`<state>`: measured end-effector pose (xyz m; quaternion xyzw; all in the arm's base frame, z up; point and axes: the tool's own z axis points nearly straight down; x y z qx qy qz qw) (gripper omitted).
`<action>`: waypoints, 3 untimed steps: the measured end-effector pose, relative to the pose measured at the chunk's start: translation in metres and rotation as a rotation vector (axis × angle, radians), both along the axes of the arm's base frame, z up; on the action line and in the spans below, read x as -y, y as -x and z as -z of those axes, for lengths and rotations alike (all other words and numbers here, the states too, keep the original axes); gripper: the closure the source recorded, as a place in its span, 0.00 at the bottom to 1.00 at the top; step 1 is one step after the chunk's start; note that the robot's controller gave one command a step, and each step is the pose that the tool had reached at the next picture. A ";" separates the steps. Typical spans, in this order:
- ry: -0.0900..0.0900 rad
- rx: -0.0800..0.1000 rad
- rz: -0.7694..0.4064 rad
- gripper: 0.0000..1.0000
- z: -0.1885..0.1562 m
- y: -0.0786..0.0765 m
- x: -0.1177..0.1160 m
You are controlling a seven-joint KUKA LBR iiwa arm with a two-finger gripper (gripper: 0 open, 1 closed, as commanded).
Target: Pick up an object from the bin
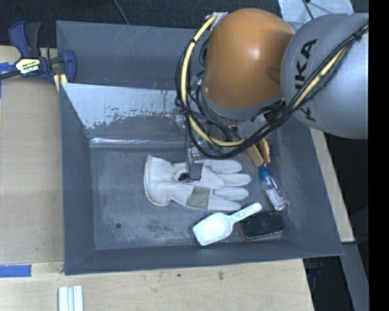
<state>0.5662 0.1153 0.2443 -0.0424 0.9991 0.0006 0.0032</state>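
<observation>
A white work glove (181, 185) lies flat in the middle of the bin, its fingers pointing right. My gripper (194, 167) reaches down onto the glove's palm near the thumb; one dark fingertip rests against the fabric. A white plastic scoop (220, 225) lies just below the glove toward the bin's front. A small clear tube with a blue cap (271, 190) lies to the right of the glove's fingers.
A dark flat object (262, 226) sits beside the scoop at the front right. A brown stick-like item (262, 151) pokes out under the arm's orange cover. The left part of the bin floor is bare metal.
</observation>
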 end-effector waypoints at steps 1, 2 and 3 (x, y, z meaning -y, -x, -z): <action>0.002 -0.003 -0.156 0.00 0.037 -0.018 -0.002; 0.001 -0.003 -0.138 0.00 0.061 -0.019 0.009; 0.001 -0.005 -0.045 0.00 0.077 -0.020 0.030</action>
